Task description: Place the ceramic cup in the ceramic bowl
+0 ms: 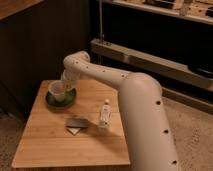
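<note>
Smooth white arm (107, 75) curving down over the far-left corner of the pale, grained wooden table (50, 145), gripper (64, 83) right at the back rim of the ceramic cup (58, 92); impossible to tell whether clamped on it or loose. Small, cream, round, flaring at the rim, upright inside the ceramic bowl (70, 99), a shallow, wide, dark green dish. Nearer mid-table, a slim clear bottle (104, 114) with a white cap, upright, just beside a flat grey and white rectangular item (76, 123).
</note>
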### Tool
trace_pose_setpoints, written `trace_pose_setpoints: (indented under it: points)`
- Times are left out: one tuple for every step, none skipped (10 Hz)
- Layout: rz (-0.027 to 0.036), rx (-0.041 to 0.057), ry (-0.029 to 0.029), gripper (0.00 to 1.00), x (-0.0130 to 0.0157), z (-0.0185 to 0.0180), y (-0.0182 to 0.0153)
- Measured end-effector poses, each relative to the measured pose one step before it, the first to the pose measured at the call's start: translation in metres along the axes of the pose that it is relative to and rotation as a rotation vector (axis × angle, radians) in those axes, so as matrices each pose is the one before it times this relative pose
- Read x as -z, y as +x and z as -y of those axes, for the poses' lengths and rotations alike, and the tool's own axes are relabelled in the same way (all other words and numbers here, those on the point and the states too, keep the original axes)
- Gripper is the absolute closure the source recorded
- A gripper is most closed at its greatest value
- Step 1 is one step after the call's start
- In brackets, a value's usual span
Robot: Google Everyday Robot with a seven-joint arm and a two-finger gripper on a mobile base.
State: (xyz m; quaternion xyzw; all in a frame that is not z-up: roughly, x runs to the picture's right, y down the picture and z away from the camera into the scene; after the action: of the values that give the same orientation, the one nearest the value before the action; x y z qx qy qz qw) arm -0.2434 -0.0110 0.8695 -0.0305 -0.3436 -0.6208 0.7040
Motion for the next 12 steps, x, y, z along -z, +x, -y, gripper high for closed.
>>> trace_pose_setpoints:
  points:
    - [-0.0003, 0.00016, -0.00064, 0.73, -0.0004, -0.00009, -0.00029]
    - [-0.00023, -0.00012, -0.00086, 0.67, -0.0004, -0.00026, -0.00033]
    - [-0.00001, 0.00033, -0.00028, 0.58, -0.00036, 0.00027, -0.00035]
    - [-0.00049, -0.00014, -0.00048, 0.54, -0.00015, -0.00017, -0.00008]
    - [-0.00042, 0.00019, -0.00032, 0.53, -0.00028, 0.00002, -0.00015]
    - [-0.00007, 0.00047, -0.00072, 0.53, -0.00061, 0.00027, -0.00056]
    - [-0.00038, -0.00006, -0.00059, 0.53, 0.00011, -0.00022, -0.00003]
    - [-0.00101, 0.00042, -0.00014, 0.53, 0.00048, 0.00039, 0.00008]
    - [-0.00077, 0.00056, -0.00011, 0.53, 0.00022, 0.00037, -0.00017]
    - [0.00001, 0.00018, -0.00076, 0.53, -0.00014, -0.00008, -0.00029]
    - [-0.00037, 0.00017, -0.00069, 0.53, 0.00014, 0.00003, -0.0002]
    - [-0.00046, 0.00024, -0.00029, 0.53, 0.00023, 0.00027, -0.00012]
